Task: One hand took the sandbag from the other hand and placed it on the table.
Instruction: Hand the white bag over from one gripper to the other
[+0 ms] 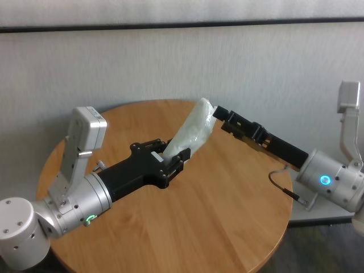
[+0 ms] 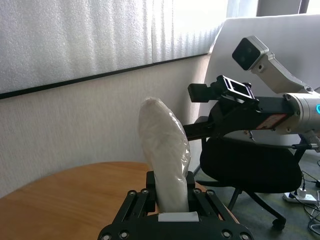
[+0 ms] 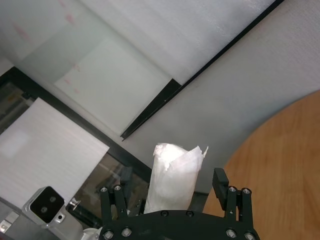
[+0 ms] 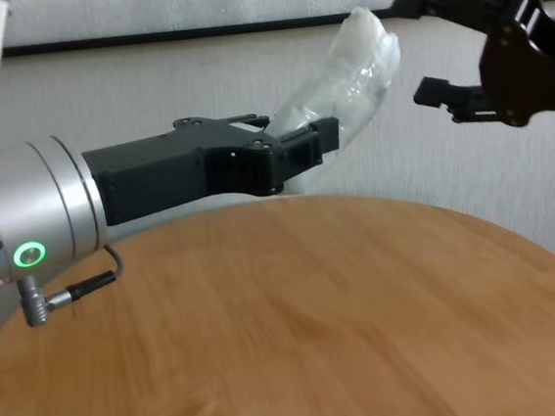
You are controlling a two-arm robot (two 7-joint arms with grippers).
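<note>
Sandbag (image 1: 193, 132) bottom hidden inside left pincer (image 1: 173, 162)

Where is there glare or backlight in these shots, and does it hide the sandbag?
Head view: no glare on the table or the sandbag, clearly readable. Left wrist view: bright window top right; bag clear in the left claw. Chest view: right claw is a dark silhouette against the wall.

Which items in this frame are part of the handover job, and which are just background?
In the job:
- sandbag, held up above the table
- left gripper, shut on its lower end
- right gripper, open at its upper end
- table

Background:
- office chair
- wall
</note>
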